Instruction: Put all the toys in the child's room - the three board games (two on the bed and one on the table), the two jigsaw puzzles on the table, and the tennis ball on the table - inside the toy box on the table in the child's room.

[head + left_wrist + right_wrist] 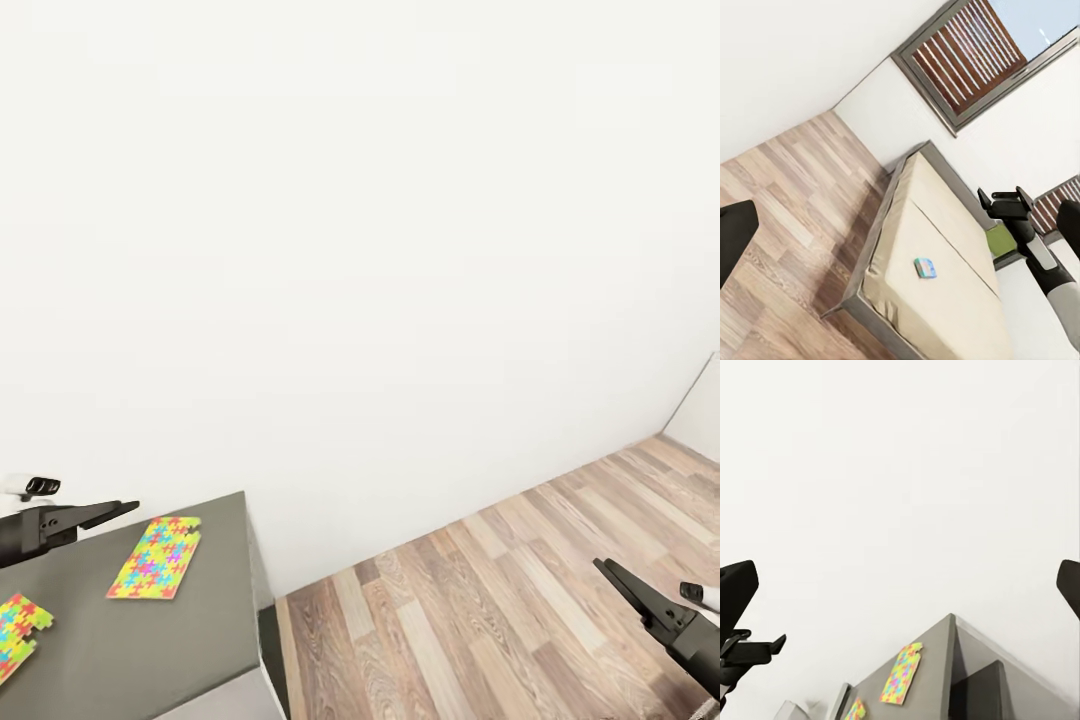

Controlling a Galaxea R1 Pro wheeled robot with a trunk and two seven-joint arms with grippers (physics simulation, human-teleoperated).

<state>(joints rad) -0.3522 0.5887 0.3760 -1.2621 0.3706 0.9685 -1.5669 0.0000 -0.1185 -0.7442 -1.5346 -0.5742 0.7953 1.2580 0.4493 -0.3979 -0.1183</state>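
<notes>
hanging at the lower left edge of the head view, the left gripper [100, 513] points its dark fingers out over the dark grey table [190, 640], holding nothing; how wide the jaws stand cannot be told there. in the left wrist view two dark fingertips [735, 232] sit at opposite frame edges, well apart, with nothing between them. at the lower right of the head view the right gripper [625, 590] hangs over the wood floor [480, 610], empty; in the right wrist view its fingertips [736, 585] also sit wide at both edges.

on the table, one jigsaw puzzle [22, 628] lies flat at the bottom left corner, cut by the frame edge; the second jigsaw puzzle [156, 557] lies flat farther in, near the table's far end. neither touches a gripper.

beyond, a blank white wall [360, 250] fills the upper frame.

in the left wrist view, a bed [937, 270] stands under a slatted window [967, 60], with a small board game [925, 268] on the mattress.
</notes>
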